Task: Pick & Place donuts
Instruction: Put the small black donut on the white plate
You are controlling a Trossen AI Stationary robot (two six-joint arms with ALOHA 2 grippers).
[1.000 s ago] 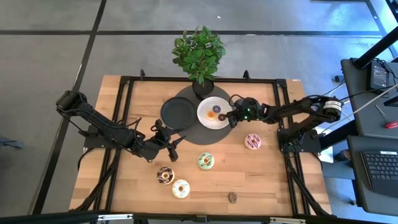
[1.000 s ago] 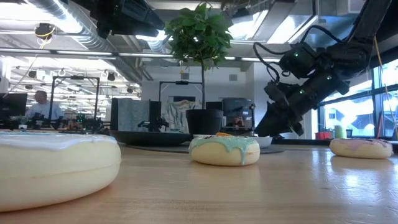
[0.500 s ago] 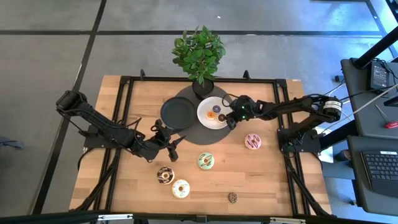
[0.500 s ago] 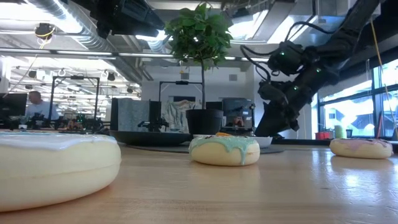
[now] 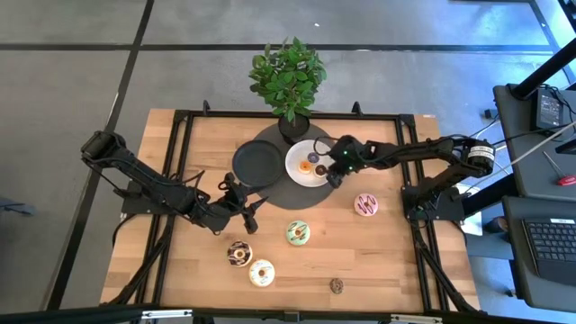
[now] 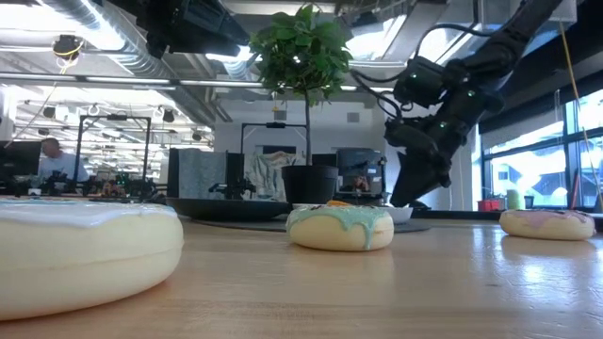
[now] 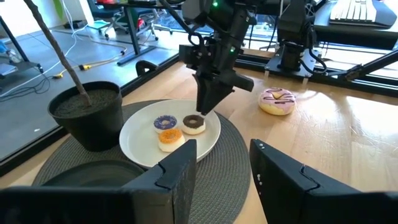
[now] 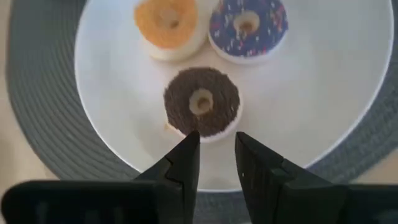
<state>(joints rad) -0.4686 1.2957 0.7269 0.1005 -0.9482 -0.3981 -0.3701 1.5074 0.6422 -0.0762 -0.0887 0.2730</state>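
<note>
Three tiny donuts lie on the white plate [image 5: 297,171]: a chocolate one [image 8: 202,101], an orange one [image 8: 166,20] and a purple one [image 8: 247,25]. My right gripper [image 8: 214,143] points steeply down over the plate. It is open by a narrow gap, with its tips [image 7: 204,111] just above the chocolate donut's near edge [image 7: 194,123]. The pink donut [image 5: 365,205], green donut [image 5: 298,233], chocolate donut [image 5: 239,253], cream donut [image 5: 262,273] and a tiny brown one [image 5: 336,286] lie flat on the table. My left gripper [image 5: 249,212] waits open, left of the green donut.
A black plate [image 5: 256,162] sits beside the white plate on a round grey mat [image 5: 286,191]. A potted plant [image 5: 288,72] stands at the far edge behind them. In the low view the cream donut [image 6: 85,254] fills the near left. A black frame borders the table.
My right arm's wrist has risen and swung toward the table's left, and the fingers now tip more steeply down over the white plate. The fingertips have stayed close above the small chocolate donut. The left arm and the other donuts have kept still.
</note>
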